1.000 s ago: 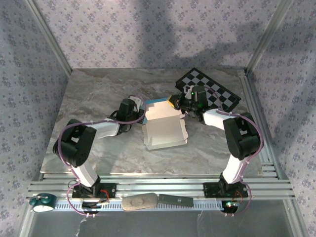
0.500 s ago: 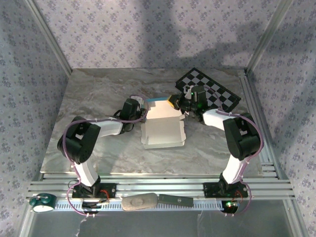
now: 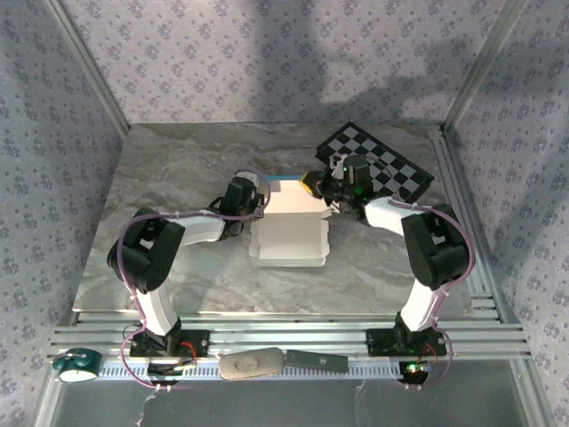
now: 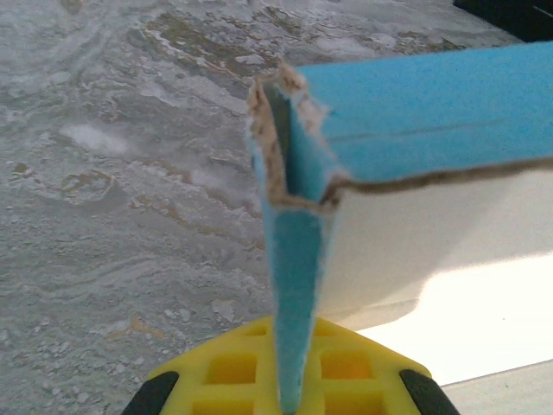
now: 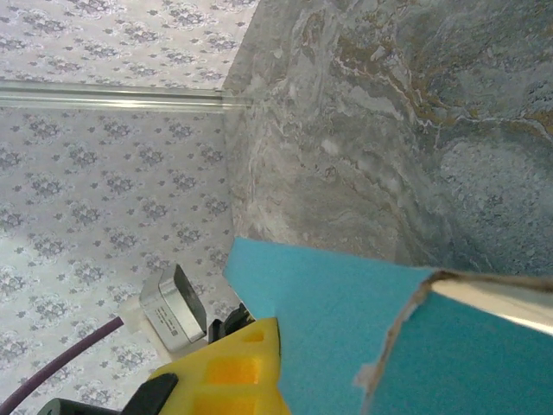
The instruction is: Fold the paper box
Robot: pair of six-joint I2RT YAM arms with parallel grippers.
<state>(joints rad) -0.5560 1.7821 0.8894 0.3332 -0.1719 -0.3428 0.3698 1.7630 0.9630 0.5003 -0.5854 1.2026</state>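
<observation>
Left gripper point(image 3: 254, 197): we see it pinched shut on a turquoise corner flap of the thin card paper box point(image 3: 292, 233), white inside and turquoise outside.
Right gripper point(image 3: 313, 183): clamped shut on the box's far turquoise wall.
Box position: mid-way across the grey marbled tabletop point(image 3: 169, 178), between both arms.
Progress: partway, we judge. The far wall is raised, the white interior lies open, and the closing folds are not yet done.
</observation>
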